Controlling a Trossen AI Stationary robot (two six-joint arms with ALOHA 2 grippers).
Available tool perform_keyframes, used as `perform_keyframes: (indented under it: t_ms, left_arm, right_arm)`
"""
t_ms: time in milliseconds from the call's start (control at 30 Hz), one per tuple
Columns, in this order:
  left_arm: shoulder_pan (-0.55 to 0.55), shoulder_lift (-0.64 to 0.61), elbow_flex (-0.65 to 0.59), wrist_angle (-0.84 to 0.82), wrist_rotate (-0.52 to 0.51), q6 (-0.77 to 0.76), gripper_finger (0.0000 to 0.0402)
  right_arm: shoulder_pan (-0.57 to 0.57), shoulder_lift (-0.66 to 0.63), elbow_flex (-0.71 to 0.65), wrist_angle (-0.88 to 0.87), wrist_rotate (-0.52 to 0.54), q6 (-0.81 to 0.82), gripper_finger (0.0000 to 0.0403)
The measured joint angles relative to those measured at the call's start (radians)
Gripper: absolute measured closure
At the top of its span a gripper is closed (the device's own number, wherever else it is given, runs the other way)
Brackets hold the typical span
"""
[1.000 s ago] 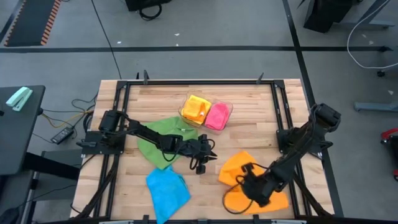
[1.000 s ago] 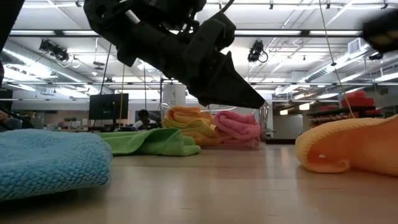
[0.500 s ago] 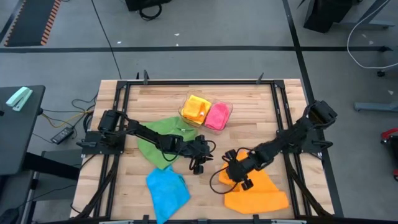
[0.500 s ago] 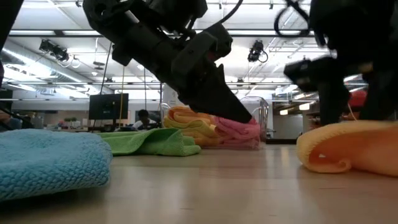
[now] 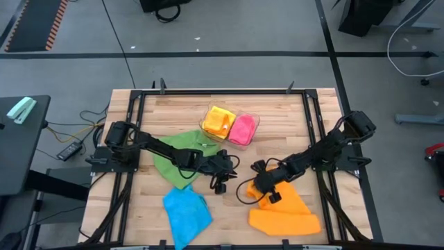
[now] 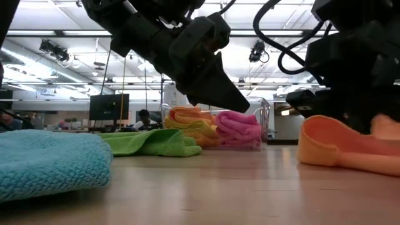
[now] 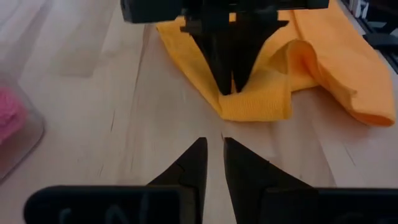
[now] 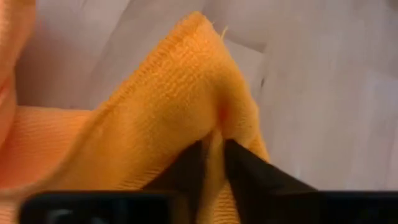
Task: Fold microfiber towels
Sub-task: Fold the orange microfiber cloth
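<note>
**Operator:** High view first: I've got the right gripper (image 5: 254, 187) down at the near-centre of the table (image 5: 277, 111), at the left corner of the orange towel (image 5: 288, 212). In the right wrist view its fingers (image 8: 245, 168) are pinched together on a raised fold of that orange cloth, with only the fabric between them.

**Observer:** And the left arm?

**Operator:** The left gripper (image 5: 223, 173) hangs just beside the right one, near the middle of the table, above bare wood. In the left wrist view its fingers (image 7: 186, 168) are nearly together, a thin slit between them, and they hold nothing. It faces the right gripper and the orange corner.

**Observer:** Where are the other towels?

**Operator:** The green towel (image 5: 179, 161) lies spread under the left arm, crumpled. The blue towel (image 5: 187, 212) sits at the near edge, in front of the green one. The yellow towel (image 5: 218, 121) and pink towel (image 5: 242, 129) lie side by side in the clear tray (image 5: 255, 119) toward the far side of the table.

**Observer:** The orange one lies flat?

**Operator:** Mostly; the low view shows its pinched edge (image 6: 325, 147) curled up off the wood.
</note>
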Motion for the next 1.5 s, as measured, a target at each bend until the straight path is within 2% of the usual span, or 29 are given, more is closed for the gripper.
perform_keyframes:
  t_ms: [100, 200, 267, 400, 467, 600, 700, 800, 933, 1033, 1233, 1500]
  left_arm:
    - [0.0, 0.0, 0.0, -0.004, 0.0, 0.0, 0.0344]
    - [0.0, 0.0, 0.0, -0.006, 0.0, 0.0, 0.0348]
    - [0.0, 0.0, 0.0, -0.008, 0.0, 0.0, 0.0348]
    - [0.0, 0.0, 0.0, -0.013, 0.0, -0.002, 0.0344]
    - [0.0, 0.0, 0.0, -0.015, 0.0, -0.017, 0.0342]
    - [0.0, 0.0, 0.0, -0.015, 0.0, -0.022, 0.034]
    - [0.0, 0.0, 0.0, -0.015, 0.0, -0.039, 0.0339]
    - [0.0, 0.0, 0.0, -0.022, -0.008, -0.044, 0.0332]
    - [-0.001, 0.0, 0.0, -0.057, -0.095, -0.085, 0.0304]
    - [0.002, 0.0, 0.0, -0.065, -0.118, -0.104, 0.0274]
    - [0.001, 0.009, 0.001, -0.059, -0.118, -0.12, 0.023]
    - [-0.004, 0.033, 0.0, -0.1, -0.122, -0.114, 0.0225]
  right_arm:
    - [0.0, 0.0, 0.0, 0.006, 0.022, 0.02, 0.0387]
    - [0.009, 0.007, 0.023, -0.003, 0.103, 0.063, 0.0393]
    - [0.029, 0.002, 0.042, -0.006, 0.233, 0.093, 0.0394]
    - [0.082, -0.011, 0.058, 0.003, 0.588, 0.101, 0.0395]
    - [0.095, -0.011, 0.057, 0.003, 0.671, 0.084, 0.0395]
    - [0.08, -0.011, 0.035, 0.004, 0.631, 0.08, 0.0383]
    - [0.056, -0.011, 0.019, 0.005, 0.571, 0.113, 0.0358]
    - [0.036, -0.011, 0.013, 0.005, 0.564, 0.147, 0.033]
    - [0.02, -0.011, 0.013, 0.006, 0.558, 0.172, 0.03]
    - [0.018, -0.011, 0.013, 0.006, 0.538, 0.19, 0.0286]
    - [0.019, -0.011, 0.013, 0.009, 0.53, 0.202, 0.0276]
    - [0.021, -0.011, 0.013, 0.009, 0.53, 0.233, 0.0276]
